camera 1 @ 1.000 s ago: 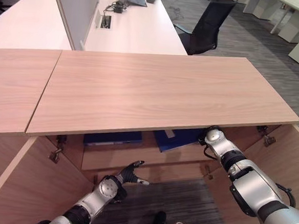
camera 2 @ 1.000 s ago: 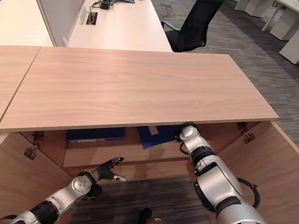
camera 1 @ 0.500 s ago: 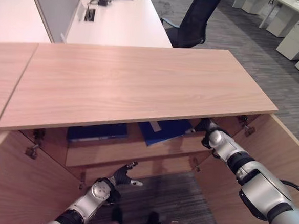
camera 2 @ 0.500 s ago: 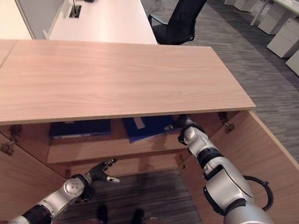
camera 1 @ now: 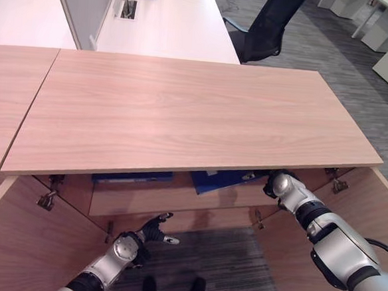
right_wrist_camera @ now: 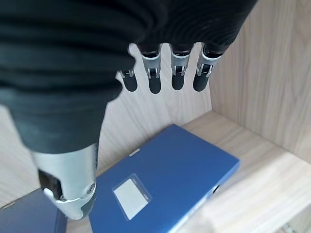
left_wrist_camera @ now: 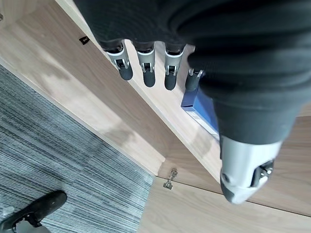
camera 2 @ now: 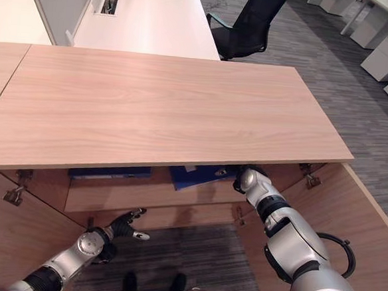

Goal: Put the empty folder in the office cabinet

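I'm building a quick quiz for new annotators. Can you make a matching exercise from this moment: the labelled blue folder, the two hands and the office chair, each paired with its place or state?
Column one:
1. blue folder
2. left hand
3. right hand
4. office chair

Column two:
A. beyond the cabinet, beside the white desk
B. lying flat on the shelf
C. open, above the folder inside the cabinet
D. open, low in front of the cabinet, below the shelf

Pairs: 1-B, 2-D, 3-C, 4-A
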Robot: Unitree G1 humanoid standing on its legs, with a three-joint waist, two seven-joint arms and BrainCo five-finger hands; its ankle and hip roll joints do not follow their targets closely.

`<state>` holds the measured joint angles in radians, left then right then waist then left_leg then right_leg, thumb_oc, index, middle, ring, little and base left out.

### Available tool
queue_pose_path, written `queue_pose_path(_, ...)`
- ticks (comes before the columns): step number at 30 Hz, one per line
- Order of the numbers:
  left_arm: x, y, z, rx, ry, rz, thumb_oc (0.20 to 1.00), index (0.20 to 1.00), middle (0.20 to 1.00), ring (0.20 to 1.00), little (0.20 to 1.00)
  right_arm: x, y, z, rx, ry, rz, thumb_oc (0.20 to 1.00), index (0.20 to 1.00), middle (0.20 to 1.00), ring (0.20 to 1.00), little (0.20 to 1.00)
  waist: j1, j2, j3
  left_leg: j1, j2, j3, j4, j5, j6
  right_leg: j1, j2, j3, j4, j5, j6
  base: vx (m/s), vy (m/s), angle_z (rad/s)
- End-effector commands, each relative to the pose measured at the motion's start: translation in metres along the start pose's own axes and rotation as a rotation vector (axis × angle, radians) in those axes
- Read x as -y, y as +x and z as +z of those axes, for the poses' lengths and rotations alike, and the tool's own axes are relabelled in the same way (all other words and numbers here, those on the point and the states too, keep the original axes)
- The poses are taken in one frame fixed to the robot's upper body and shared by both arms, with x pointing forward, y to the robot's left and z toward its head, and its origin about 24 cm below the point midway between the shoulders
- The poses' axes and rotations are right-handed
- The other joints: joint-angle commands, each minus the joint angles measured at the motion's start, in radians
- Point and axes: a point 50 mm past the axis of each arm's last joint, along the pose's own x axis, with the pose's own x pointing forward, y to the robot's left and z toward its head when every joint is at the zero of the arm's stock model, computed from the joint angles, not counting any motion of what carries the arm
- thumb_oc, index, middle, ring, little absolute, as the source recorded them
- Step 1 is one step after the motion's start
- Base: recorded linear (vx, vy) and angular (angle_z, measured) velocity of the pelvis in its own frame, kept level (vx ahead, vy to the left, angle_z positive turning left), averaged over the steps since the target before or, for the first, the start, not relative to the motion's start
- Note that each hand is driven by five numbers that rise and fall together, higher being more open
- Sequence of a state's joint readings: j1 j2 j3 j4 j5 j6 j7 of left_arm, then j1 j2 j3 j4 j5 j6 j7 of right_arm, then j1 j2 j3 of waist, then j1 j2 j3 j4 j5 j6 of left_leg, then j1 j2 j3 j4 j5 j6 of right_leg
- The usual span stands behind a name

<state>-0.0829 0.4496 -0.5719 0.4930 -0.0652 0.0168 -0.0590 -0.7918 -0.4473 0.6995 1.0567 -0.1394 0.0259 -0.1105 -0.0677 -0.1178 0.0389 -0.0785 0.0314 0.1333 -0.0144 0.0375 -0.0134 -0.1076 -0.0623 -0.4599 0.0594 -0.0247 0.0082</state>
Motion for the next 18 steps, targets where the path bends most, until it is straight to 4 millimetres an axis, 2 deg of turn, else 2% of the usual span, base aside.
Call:
queue_pose_path(1, -0.012, -0.001, 0.011, 0.068, 0.039, 0.030, 1.000, 1.000, 1.000, 1.000, 1.000, 0.025, 0.007, 0.024, 0.062, -0.033, -0.071, 1.000, 1.000, 1.000, 1.000, 1.000, 0.011, -0.074, 0.013, 0.012, -0.019, 0.028, -0.006, -0.069, -0.016, 0.048, -0.026, 0.063, -0.115, 0.119, 0.099, 0.00, 0.000, 0.00)
queue_pose_path(9, -0.019, -0.003, 0.009, 0.059, 0.027, 0.061, 1.000, 1.000, 1.000, 1.000, 1.000, 0.022, 0.004, 0.007, 0.016, -0.055, -0.049, 1.000, 1.000, 1.000, 1.000, 1.000, 0.009, -0.089, 0.030, -0.005, -0.011, 0.025, -0.006, -0.066, -0.018, 0.028, -0.021, 0.061, -0.116, 0.123, 0.099, 0.00, -0.039, -0.01)
queue_pose_path(12, -0.027, -0.006, 0.006, 0.051, 0.015, 0.089, 1.000, 1.000, 1.000, 1.000, 1.000, 0.019, 0.000, -0.011, -0.032, -0.045, -0.040, 1.000, 1.000, 1.000, 1.000, 1.000, 0.008, -0.100, 0.038, -0.015, -0.005, 0.023, 0.006, -0.070, -0.018, 0.021, -0.018, 0.055, -0.112, 0.123, 0.100, 0.00, -0.050, 0.00)
queue_pose_path(16, -0.026, -0.009, 0.001, 0.043, -0.009, 0.091, 1.000, 1.000, 1.000, 1.000, 1.000, 0.019, -0.002, -0.016, -0.037, -0.044, -0.035, 1.000, 1.000, 1.000, 1.000, 1.000, 0.012, -0.102, 0.044, -0.025, -0.012, 0.010, 0.095, -0.126, -0.004, 0.029, -0.023, 0.059, -0.102, 0.110, 0.094, 0.00, 0.016, 0.00)
queue_pose_path(18, -0.021, -0.010, -0.001, 0.039, -0.032, 0.075, 1.000, 1.000, 1.000, 1.000, 1.000, 0.019, -0.003, -0.018, -0.032, -0.054, -0.031, 1.000, 1.000, 1.000, 1.000, 1.000, 0.016, -0.070, 0.045, -0.052, -0.034, -0.005, 0.221, -0.194, -0.002, 0.039, -0.024, 0.070, -0.086, 0.089, 0.084, -0.08, 0.149, -0.04)
